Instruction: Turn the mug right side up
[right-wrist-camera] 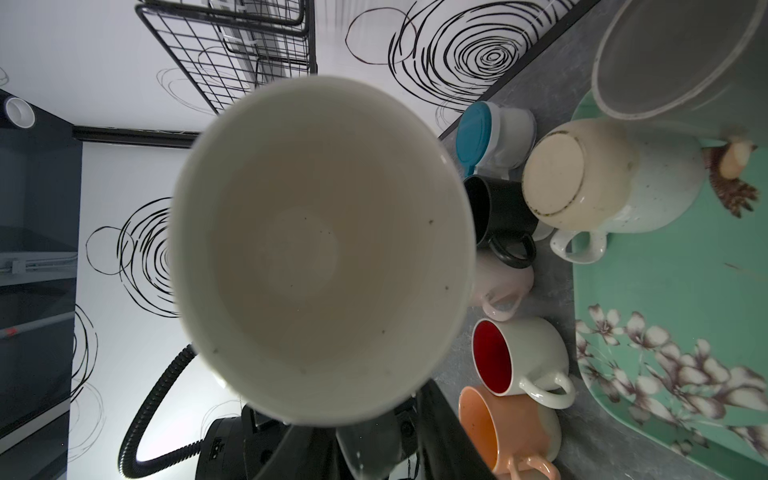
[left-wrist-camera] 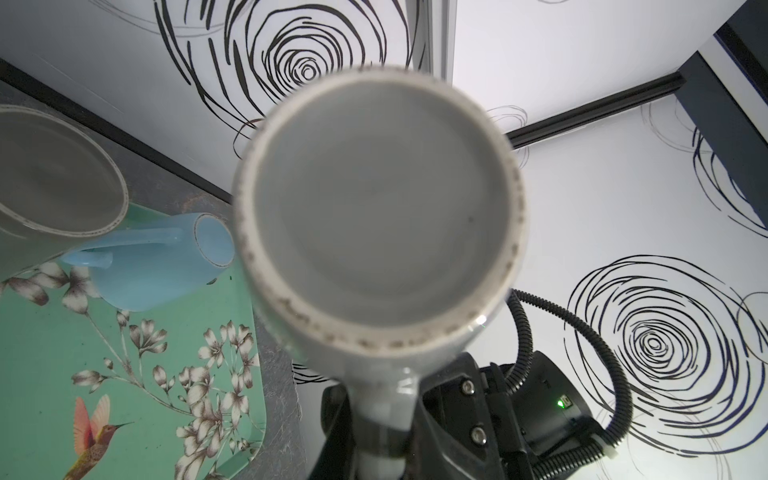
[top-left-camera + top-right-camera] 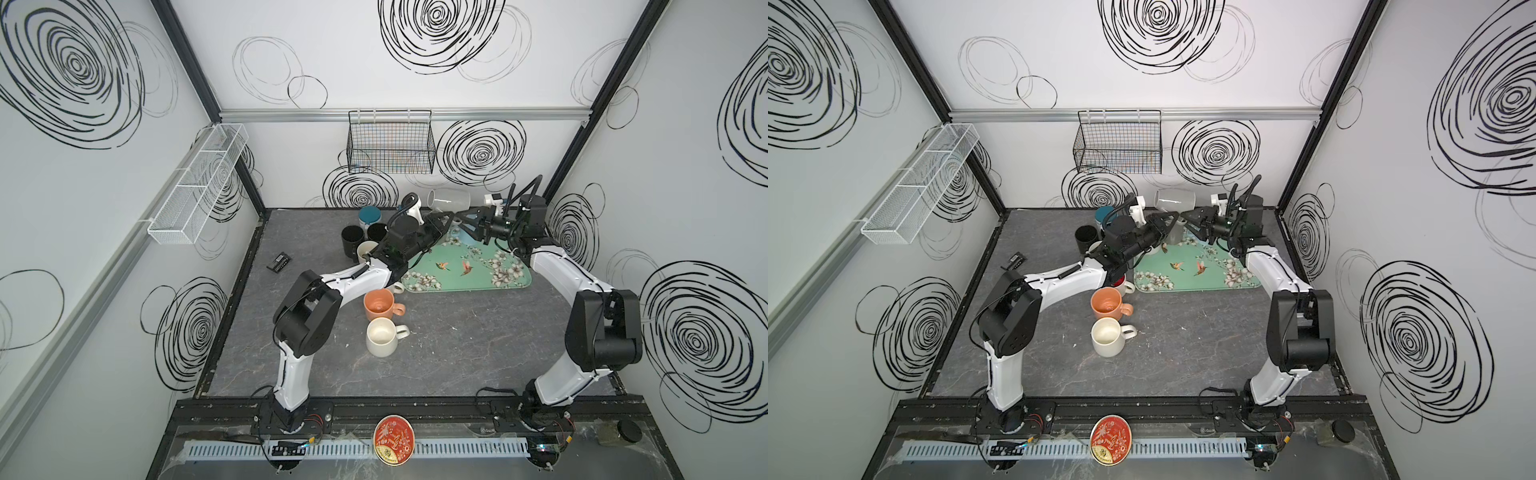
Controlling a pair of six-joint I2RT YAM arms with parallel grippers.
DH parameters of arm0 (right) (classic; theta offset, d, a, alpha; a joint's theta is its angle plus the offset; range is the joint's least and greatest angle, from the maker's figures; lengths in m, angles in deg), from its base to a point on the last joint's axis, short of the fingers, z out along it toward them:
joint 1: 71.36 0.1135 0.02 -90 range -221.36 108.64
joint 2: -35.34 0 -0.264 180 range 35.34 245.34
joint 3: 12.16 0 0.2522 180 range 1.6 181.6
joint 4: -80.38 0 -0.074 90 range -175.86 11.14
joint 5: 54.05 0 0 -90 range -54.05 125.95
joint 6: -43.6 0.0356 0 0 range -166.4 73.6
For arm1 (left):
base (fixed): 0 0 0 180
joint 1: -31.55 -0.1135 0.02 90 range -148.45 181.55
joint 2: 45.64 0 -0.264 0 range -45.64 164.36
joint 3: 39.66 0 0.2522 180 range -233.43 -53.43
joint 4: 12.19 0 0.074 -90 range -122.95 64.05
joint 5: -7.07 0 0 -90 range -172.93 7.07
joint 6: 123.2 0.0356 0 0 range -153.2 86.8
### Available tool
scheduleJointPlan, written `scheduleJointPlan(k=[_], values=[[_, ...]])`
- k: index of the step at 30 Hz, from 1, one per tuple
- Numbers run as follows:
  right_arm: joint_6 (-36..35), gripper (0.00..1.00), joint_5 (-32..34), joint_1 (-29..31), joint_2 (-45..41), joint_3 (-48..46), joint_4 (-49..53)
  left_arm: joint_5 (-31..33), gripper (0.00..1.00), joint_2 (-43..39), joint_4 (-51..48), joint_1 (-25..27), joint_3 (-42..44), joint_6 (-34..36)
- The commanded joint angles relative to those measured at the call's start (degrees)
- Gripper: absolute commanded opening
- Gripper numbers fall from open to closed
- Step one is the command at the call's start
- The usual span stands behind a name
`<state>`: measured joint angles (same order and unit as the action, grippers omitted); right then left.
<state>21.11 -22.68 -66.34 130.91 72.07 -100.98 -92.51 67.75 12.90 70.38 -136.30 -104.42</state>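
A light grey mug hangs on its side in the air over the far edge of the tray. Its base faces the left wrist camera and its open mouth faces the right wrist camera. My left gripper reaches up from the left and is shut on the mug's handle. From the opposite side, my right gripper has its jaws round the same handle. They are narrowly open, with a slim gap on one side.
Below lies a green floral tray with a blue mug, a speckled cream mug and a grey one, all bottom up. Left of it stand teal, black, orange and cream mugs. A wire basket hangs behind.
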Motion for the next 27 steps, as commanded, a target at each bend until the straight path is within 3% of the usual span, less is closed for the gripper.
scheduleJointPlan(k=[1,5,8,9,10,15,17,27], values=[[1.50,0.30,-0.50,0.86,1.14,2.50,-3.15,-0.44,0.00,-4.21,9.74,-0.16,-0.29,-0.33],[3.20,0.21,-0.51,1.57,1.78,3.32,-5.53,-0.77,0.00,-4.49,10.00,-0.16,0.12,-0.65],[3.69,0.01,-0.44,2.00,2.31,4.42,-6.80,-1.04,0.00,-4.94,9.85,-0.41,0.63,-0.76],[3.68,0.00,-0.28,2.25,2.47,5.00,-6.94,-1.01,0.00,-5.39,9.62,-0.58,1.18,-0.76],[3.60,0.00,0.00,2.47,2.58,5.56,-6.95,-0.94,0.00,-5.97,9.37,-0.76,1.77,-0.55],[1.44,0.00,2.86,5.18,4.03,9.98,-3.87,-0.53,0.31,-11.69,5.46,-2.78,7.42,2.91],[-1.52,0.00,4.55,6.78,4.91,12.50,0.26,-0.87,0.37,-14.17,4.04,-3.93,10.16,4.04],[-16.94,0.00,19.00,14.98,9.05,24.68,22.03,-1.22,0.43,-28.38,-1.43,-10.65,26.08,8.36]])
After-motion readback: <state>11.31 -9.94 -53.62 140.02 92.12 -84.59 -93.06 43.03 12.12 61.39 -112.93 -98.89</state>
